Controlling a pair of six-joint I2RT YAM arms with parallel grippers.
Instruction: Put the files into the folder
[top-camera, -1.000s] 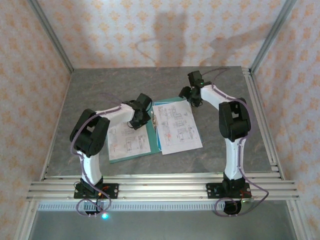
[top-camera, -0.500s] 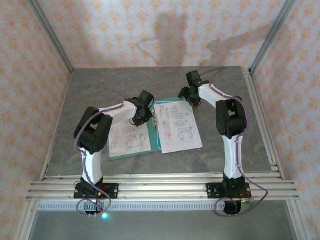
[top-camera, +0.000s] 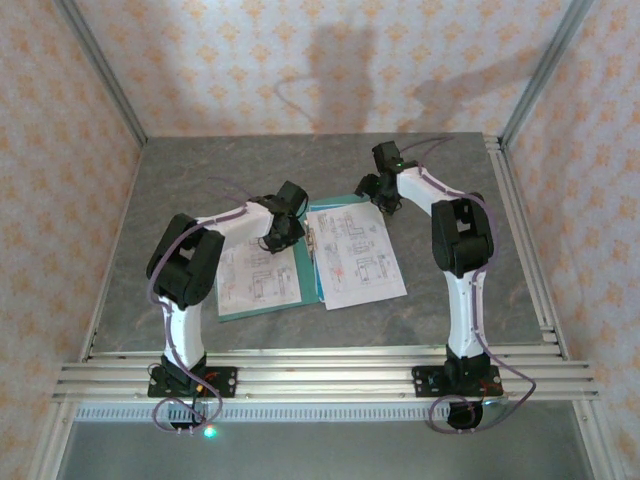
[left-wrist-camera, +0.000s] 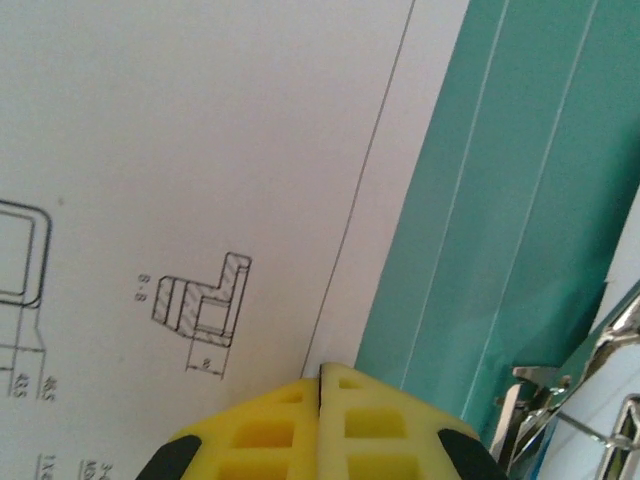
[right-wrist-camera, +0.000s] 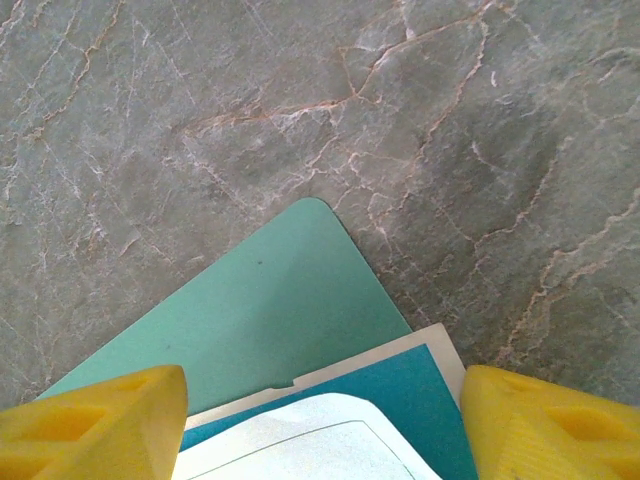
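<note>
The teal folder (top-camera: 311, 268) lies open on the table with a white printed file on each cover: one on the left (top-camera: 258, 276), one on the right (top-camera: 358, 256). My left gripper (top-camera: 280, 236) is shut, its yellow tips (left-wrist-camera: 320, 378) pressed together with nothing between them, over the left sheet (left-wrist-camera: 200, 140) by its edge next to the folder's teal spine strip (left-wrist-camera: 500, 200). The metal clip (left-wrist-camera: 560, 400) shows beside it. My right gripper (top-camera: 386, 200) stands open over the folder's far right corner (right-wrist-camera: 270, 310), its fingers (right-wrist-camera: 100, 425) apart on either side of the sheet's rounded corner (right-wrist-camera: 300, 445).
The grey marbled tabletop (right-wrist-camera: 450, 120) surrounds the folder. Aluminium rails run along the table's front edge (top-camera: 320, 375) and right edge (top-camera: 520, 230). Patterned walls (top-camera: 300, 70) close the space at the back and sides.
Both arms have shifted only slightly: the left elbow rose a little and the right elbow drew a little inward. The folder and sheets lie about as before. Neither gripper changed its opening.
</note>
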